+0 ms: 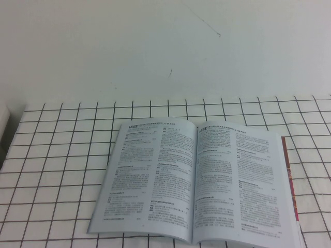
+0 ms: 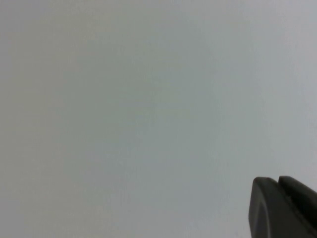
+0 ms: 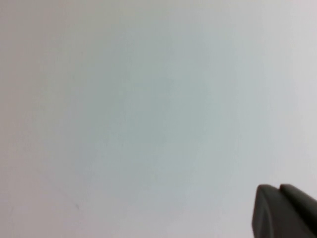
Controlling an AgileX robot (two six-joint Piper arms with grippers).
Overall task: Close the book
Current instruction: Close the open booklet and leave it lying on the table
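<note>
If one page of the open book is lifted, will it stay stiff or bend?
Probably bends: the book looks thin, soft-covered. It likely slides on the checked cloth when pushed. Left gripper and right gripper face a blank surface.

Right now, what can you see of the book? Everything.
The book lies open and flat on the grid-checked cloth, at centre-right. Two white paper pages of dense columned print meet at a central gutter; a red cover edge shows under its right side. Nothing else touches it. The left gripper and right gripper show only in their wrist views, facing blank white.
</note>
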